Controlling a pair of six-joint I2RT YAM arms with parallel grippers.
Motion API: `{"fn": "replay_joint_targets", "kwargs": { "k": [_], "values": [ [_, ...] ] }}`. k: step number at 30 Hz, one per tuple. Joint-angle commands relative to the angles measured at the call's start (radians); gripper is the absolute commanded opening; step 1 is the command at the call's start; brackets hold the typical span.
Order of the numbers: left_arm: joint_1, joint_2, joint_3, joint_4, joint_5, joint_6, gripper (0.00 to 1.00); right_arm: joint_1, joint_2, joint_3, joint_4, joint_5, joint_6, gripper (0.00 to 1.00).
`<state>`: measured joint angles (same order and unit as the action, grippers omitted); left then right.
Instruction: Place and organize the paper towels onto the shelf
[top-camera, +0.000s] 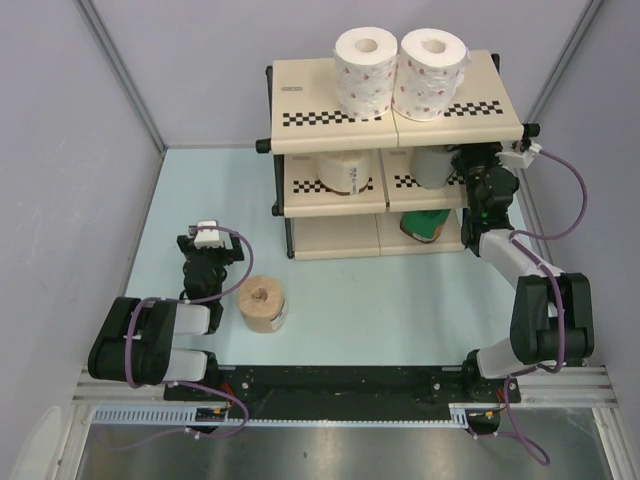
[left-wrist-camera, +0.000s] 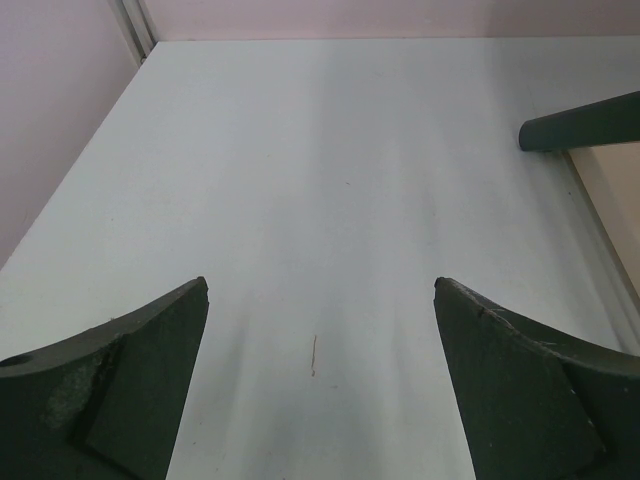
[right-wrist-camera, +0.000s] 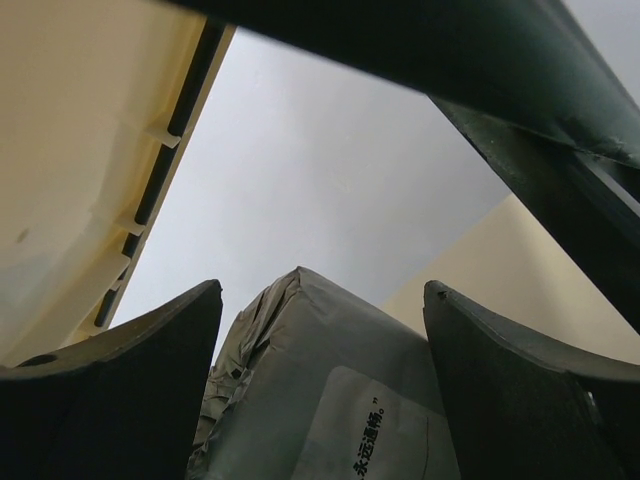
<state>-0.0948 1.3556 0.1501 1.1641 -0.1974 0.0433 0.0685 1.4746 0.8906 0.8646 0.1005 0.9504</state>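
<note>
The shelf (top-camera: 300, 85) stands at the back of the table. Two white paper towels with red dots (top-camera: 365, 70) (top-camera: 430, 72) sit on its top tier. A cream roll (top-camera: 345, 170) and a grey roll (top-camera: 432, 166) are on the middle tier, and a green roll (top-camera: 425, 225) is on the bottom tier. A tan-brown roll (top-camera: 262, 303) stands on the table. My right gripper (top-camera: 470, 165) reaches into the middle tier, and its open jaws (right-wrist-camera: 322, 290) are on both sides of the grey roll (right-wrist-camera: 330, 400). My left gripper (top-camera: 205, 240) (left-wrist-camera: 322, 285) is open and empty, left of the tan-brown roll.
The shelf's black frame (right-wrist-camera: 500, 60) crosses just above my right gripper, with the cream underside of the top tier (right-wrist-camera: 80, 150) on its left. A dark shelf foot (left-wrist-camera: 580, 122) lies ahead and right of my left gripper. Grey walls (top-camera: 70, 150) enclose the pale blue table (top-camera: 400, 300).
</note>
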Motion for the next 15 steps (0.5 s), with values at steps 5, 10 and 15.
{"fn": "replay_joint_targets", "kwargs": {
  "k": [5,10,15],
  "values": [
    [0.004,-0.013,0.012,0.037,0.021,-0.008,1.00,0.004,0.018,0.051,-0.012,-0.146,0.008,0.86],
    [0.004,-0.015,0.012,0.037,0.021,-0.006,1.00,0.016,0.006,0.054,-0.038,-0.185,0.002,0.86],
    [0.004,-0.015,0.012,0.037,0.021,-0.005,1.00,0.040,-0.029,0.051,-0.090,-0.191,-0.018,0.86]
  ]
}}
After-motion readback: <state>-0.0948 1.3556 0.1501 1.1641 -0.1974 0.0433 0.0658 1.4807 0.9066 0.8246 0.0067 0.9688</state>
